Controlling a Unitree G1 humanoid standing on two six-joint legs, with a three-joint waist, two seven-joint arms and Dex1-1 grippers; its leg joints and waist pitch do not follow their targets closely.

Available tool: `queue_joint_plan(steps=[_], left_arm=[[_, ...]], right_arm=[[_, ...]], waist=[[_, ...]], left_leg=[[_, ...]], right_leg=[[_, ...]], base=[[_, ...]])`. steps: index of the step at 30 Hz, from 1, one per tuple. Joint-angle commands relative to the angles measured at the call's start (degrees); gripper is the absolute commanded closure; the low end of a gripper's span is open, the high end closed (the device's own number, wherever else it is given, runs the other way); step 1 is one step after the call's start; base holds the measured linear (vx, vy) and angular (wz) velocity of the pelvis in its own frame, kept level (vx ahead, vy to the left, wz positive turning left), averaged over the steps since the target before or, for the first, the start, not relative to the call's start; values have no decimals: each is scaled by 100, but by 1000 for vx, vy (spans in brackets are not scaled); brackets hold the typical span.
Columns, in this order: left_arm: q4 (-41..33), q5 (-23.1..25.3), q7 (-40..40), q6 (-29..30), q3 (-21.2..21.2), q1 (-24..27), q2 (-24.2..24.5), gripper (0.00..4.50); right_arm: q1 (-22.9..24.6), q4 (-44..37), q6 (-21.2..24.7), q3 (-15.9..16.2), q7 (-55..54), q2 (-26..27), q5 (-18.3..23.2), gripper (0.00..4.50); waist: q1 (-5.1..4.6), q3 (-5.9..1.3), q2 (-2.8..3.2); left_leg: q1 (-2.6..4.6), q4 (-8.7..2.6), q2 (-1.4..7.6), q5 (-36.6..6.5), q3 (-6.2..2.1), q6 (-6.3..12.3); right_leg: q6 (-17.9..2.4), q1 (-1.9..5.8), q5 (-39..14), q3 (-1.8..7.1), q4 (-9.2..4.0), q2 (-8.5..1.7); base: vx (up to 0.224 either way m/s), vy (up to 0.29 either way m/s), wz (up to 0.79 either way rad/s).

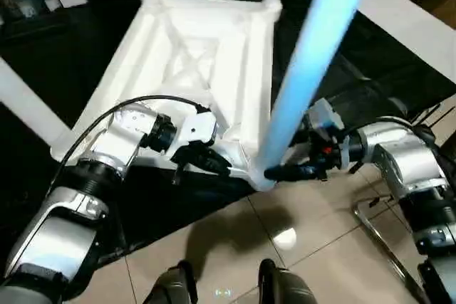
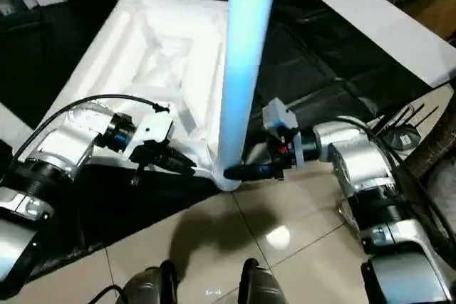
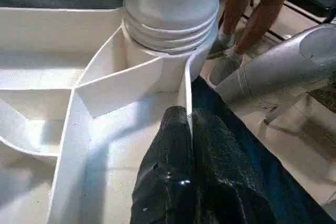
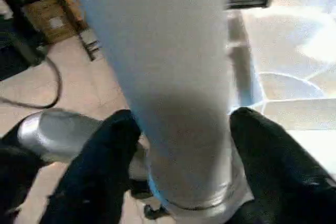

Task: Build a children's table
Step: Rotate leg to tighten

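Your left gripper [image 1: 214, 165] pinches the top [image 1: 192, 69]'s rim so it won't shift, while the right gripper [image 1: 285, 173] clamps the leg [image 1: 306, 69] upright in the 5 o'clock corner socket.

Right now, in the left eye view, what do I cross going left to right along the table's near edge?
Left pincer on the tabletop rim → leg standing in the corner socket → right pincer around its base.

Black-covered work surface [image 1: 342, 97] carries the white table top [image 1: 192, 69], upside down, ribs up. Its near corner overhangs the surface's near edge, above tiled floor [image 1: 285, 247].
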Motion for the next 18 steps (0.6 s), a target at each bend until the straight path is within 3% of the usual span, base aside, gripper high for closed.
queue_joint_plan(steps=[1, 7, 14, 17, 18], left_arm=[[124, 290, -247, -63, -419, 52, -49, 450], [279, 340, -343, -209, -461, -19, -48, 450], [414, 376, -330, -270, -472, -53, -33, 450], [409, 346, -269, -149, -441, -41, -42, 450], [334, 302, 48, 173, -330, -21, -124, 450]], right_arm=[[-52, 14, -9, 61, 220, -33, 78, 176], [-252, 271, -110, 199, 387, 24, 149, 231], [-68, 31, 11, 373, 387, -109, 339, 248], [46, -92, 119, 350, 387, -111, 385, 248], [152, -232, 456, 113, 71, 76, 337, 249]], waist=[[-36, -471, -73], [-21, -474, -76], [5, -473, -53], [37, -479, -51], [45, -478, -36]], left_leg=[[174, -306, 278, -1195, -53, 703], [176, -303, 281, -1166, -53, 687], [184, -311, 286, -1183, -52, 689], [186, -315, 292, -1203, -54, 658], [188, -316, 292, -1218, -54, 643]], right_leg=[[-1472, 355, -1715, 186, -266, -252], [-1478, 353, -1737, 184, -262, -250], [-1515, 354, -1653, 178, -262, -241], [-1515, 356, -1653, 182, -255, -244], [-1523, 353, -1665, 182, -257, -245]], base=[[0, 0, 0], [0, 0, 0], [0, 0, 0], [0, 0, 0], [0, 0, 0]])
